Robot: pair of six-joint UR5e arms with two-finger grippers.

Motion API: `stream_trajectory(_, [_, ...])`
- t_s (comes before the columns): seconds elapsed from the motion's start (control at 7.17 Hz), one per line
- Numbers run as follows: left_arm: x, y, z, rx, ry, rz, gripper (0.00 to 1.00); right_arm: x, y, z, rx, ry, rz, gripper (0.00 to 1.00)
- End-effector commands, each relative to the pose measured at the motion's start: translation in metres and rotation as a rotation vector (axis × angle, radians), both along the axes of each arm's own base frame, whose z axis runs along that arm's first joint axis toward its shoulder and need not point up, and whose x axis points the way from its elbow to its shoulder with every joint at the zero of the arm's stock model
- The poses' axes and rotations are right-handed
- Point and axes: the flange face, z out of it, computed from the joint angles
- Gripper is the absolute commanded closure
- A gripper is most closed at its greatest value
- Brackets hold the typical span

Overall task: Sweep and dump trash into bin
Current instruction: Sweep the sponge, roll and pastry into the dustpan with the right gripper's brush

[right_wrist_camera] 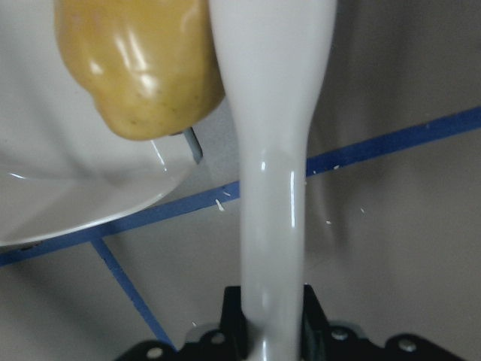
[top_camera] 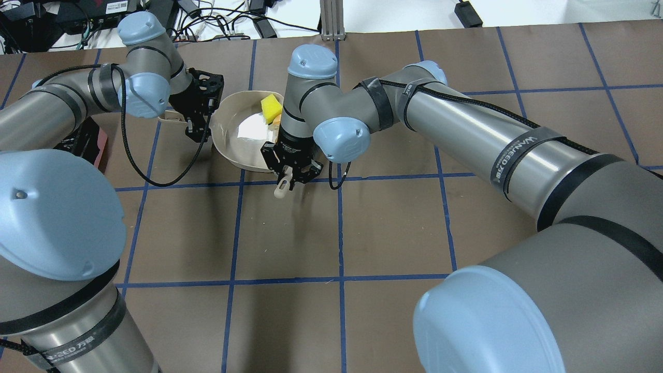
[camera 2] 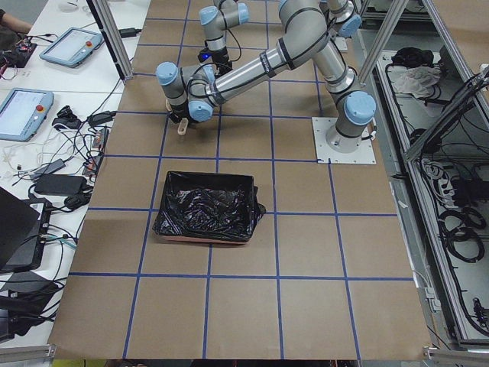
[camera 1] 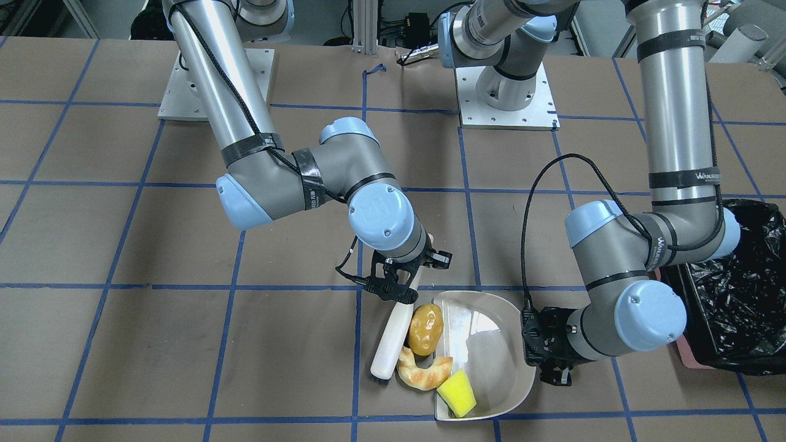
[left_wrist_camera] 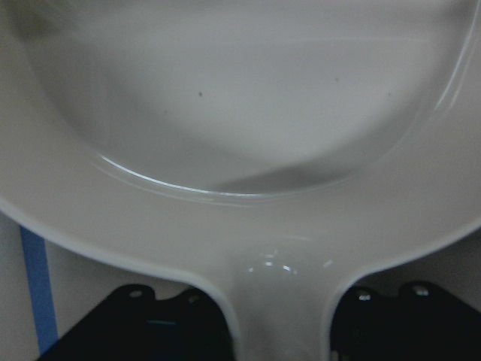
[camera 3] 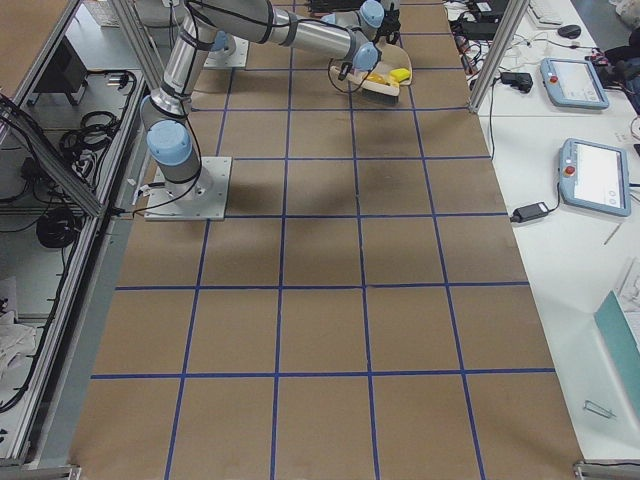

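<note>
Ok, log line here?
right gripper: holds brush | left gripper: holds dustpan | sponge: in dustpan | potato, croissant: at its lip

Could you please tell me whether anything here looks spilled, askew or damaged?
Nothing stands out. The bin sits upright, the dustpan looks intact, and the potato, croissant and sponge are gathered at its open edge beside the brush, with none scattered elsewhere.
</note>
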Motion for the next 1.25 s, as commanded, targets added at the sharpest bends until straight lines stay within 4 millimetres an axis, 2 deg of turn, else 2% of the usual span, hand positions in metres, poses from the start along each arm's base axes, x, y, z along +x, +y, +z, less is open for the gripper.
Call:
stream_trajectory(0.0, [0.002, 0.000, 0.000, 0.000, 0.002, 0.003, 0.95, 0.007, -0.002, 0.001, -0.020, -0.014, 0.040, 0.76])
stream_trajectory(0.42, [-0.003, 0.000, 0.006, -0.010, 0.000, 0.000, 0.95, 0.022, 0.007, 0.006, -0.057, -0.042, 0.154, 0.76])
stream_trajectory(0.7, [0.010, -0.001, 0.003, -0.006, 0.006, 0.019, 0.95, 0.037, 0.017, 0.009, -0.077, -0.067, 0.209, 0.76])
stream_trajectory(0.84, [0.004, -0.001, 0.009, -0.016, 0.009, 0.019, 0.95, 0.040, 0.017, 0.010, -0.091, -0.074, 0.219, 0.75])
stream_trajectory(1.12, [0.008, -0.002, 0.005, -0.011, 0.019, 0.026, 0.95, 0.063, 0.017, 0.004, -0.112, -0.088, 0.248, 0.74])
